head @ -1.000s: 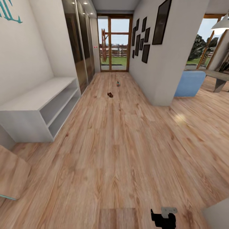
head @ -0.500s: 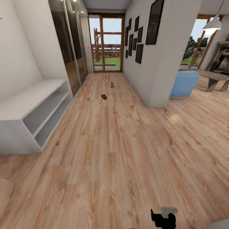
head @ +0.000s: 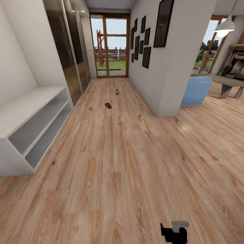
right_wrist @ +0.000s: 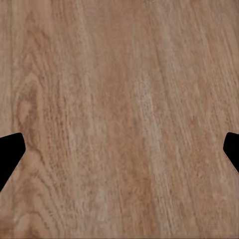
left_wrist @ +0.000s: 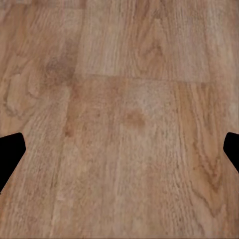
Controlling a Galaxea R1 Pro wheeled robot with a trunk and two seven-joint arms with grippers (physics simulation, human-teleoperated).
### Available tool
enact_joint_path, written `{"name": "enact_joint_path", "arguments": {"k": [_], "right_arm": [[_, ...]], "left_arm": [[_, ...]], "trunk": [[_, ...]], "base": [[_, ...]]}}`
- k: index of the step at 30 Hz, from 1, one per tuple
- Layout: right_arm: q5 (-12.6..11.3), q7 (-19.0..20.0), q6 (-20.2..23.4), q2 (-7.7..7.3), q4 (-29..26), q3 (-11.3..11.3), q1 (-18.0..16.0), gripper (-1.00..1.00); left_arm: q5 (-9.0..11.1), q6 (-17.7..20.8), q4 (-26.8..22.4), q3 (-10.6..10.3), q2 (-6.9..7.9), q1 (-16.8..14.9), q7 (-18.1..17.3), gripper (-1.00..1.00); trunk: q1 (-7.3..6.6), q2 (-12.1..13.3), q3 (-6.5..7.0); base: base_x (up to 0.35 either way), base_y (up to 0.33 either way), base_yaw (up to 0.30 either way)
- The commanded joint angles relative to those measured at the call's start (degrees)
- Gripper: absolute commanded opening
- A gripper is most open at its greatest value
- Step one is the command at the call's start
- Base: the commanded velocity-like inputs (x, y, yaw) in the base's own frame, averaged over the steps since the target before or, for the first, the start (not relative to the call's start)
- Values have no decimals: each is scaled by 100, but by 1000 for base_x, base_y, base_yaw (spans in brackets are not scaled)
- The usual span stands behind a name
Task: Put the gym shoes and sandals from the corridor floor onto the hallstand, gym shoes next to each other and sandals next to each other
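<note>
Wood-grain planks of the corridor floor [head: 128, 169] ran past the boxy white hallstand [head: 27, 128] at left. Far down lay a brown sandal [head: 108, 105] and a gym shoe [head: 117, 91], well apart. The left gripper [left_wrist: 119, 154] and right gripper [right_wrist: 119, 154] hung with jaws spread wide, holding nothing.

1. The shoe rack [head: 32, 112] is a low white-grey box against the wall on my left. It has a flat top and two long open shelves. I see nothing on it.
2. A small brown sandal [head: 108, 105] lies flat on the wood floor [head: 125, 169], far ahead of me in the corridor.
3. A gym shoe [head: 117, 91] sits farther on, near the glass door. It looks tiny, pale with a bit of green and red.
</note>
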Motion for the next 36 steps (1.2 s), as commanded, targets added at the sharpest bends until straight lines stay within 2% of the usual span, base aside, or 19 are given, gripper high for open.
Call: {"name": "enact_joint_path", "arguments": {"k": [1, 36], "right_arm": [[62, -14, -18, 2, 5, -46, -3, 100], [61, -15, -18, -4, 8, -46, 0, 100]], "left_arm": [[58, -3, 6, 12, 0, -3, -56, 100], [62, -4, 6, 17, 0, -3, -55, 100]], "trunk": [[3, -1, -5], [3, -1, -5]], "base": [[340, 0, -1], [340, 0, 0]]}}
